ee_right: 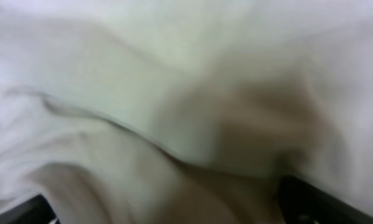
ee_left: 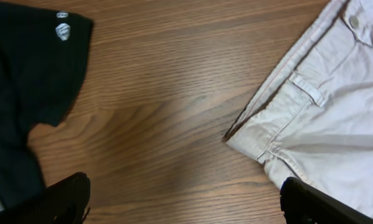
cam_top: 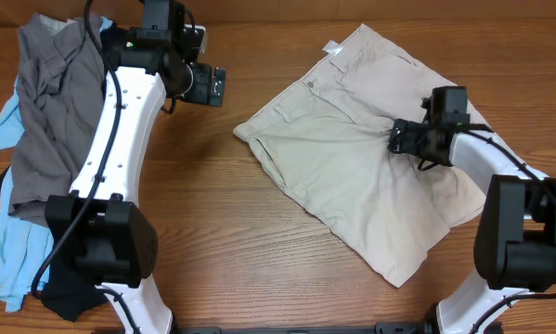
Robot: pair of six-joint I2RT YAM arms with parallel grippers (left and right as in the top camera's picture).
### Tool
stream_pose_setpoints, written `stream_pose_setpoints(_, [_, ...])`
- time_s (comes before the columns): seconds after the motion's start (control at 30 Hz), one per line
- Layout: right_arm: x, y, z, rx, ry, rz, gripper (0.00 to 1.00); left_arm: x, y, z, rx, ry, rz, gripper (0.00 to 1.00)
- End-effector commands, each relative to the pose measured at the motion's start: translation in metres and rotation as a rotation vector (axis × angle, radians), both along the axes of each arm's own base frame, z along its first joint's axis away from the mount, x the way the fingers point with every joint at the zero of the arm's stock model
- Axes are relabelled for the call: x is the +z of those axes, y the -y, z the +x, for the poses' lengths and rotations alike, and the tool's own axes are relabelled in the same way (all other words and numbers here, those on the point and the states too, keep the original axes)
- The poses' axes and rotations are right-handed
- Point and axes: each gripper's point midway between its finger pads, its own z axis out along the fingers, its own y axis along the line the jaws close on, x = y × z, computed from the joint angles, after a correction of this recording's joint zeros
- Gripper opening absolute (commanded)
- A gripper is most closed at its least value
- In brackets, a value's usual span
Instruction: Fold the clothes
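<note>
The beige shorts lie spread flat at centre-right, with the waistband and white label toward the far side. My right gripper is low on the middle of the shorts. In the right wrist view blurred beige cloth fills the frame, and the right gripper has its fingers wide apart with cloth between them. My left gripper hovers open and empty over bare wood, left of the shorts. In the left wrist view the left gripper is near the shorts' waistband corner.
A pile of clothes lies along the left edge: a grey garment, light-blue pieces and a black garment. Black cloth also shows at the left of the left wrist view. Bare wooden table lies between the pile and the shorts.
</note>
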Motion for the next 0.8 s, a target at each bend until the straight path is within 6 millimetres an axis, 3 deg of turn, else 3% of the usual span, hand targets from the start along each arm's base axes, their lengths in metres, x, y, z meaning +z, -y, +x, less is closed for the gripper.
stream_pose_setpoints(0.0, [0.062,-0.005,0.028,0.032,0.048,0.082,1.00,-0.034,0.022,0.003,-0.133,-0.057,-0.001,1.00])
stream_pose_setpoints(0.1, [0.115,-0.014,0.029,0.014,0.059,0.126,0.96,-0.054,0.033,0.002,-0.223,-0.089,0.008,1.00])
stream_pose_setpoints(0.13, [0.145,-0.020,0.025,-0.006,0.076,0.143,0.98,-0.068,0.040,-0.002,-0.278,-0.124,0.010,1.00])
stream_pose_setpoints(0.23, [0.186,-0.033,0.002,-0.020,0.092,0.168,1.00,-0.093,0.050,-0.011,-0.354,-0.195,-0.006,1.00])
stream_pose_setpoints(0.47, [0.221,-0.056,-0.074,-0.007,-0.003,0.189,1.00,-0.152,0.065,-0.018,-0.441,-0.299,-0.069,1.00])
stream_pose_setpoints(0.67, [0.235,-0.083,-0.115,0.049,-0.045,0.188,0.98,-0.167,0.082,-0.012,-0.513,-0.268,-0.140,0.96])
stream_pose_setpoints(0.77, [0.240,-0.095,-0.132,0.052,-0.055,0.198,0.97,-0.165,0.097,-0.011,-0.548,-0.243,-0.171,0.83])
